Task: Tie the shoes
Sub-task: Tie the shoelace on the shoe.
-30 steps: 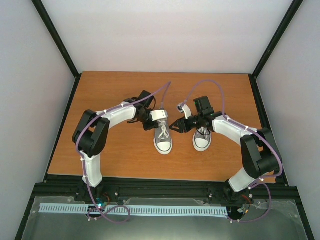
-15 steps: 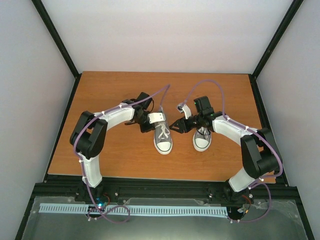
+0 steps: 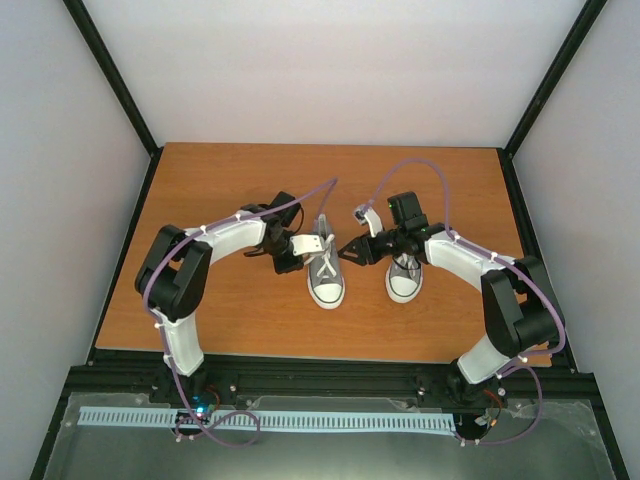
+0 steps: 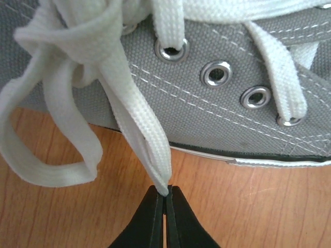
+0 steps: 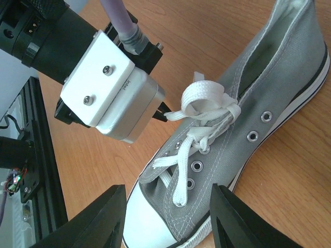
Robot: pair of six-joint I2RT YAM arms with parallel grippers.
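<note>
Saw only the eyelet side of the left small grey canvas sneaker from the left wrist, with toe and heel cropped away. Caught just the black tips of the left fingers at the bottom edge, pinching a flat white lace. From the right wrist, lost its heel and toe-cap front past the borders, likewise most of the right fingers. From above, could not see the back of the right grey sneaker under the right arm, nor make out the pinched lace end.
</note>
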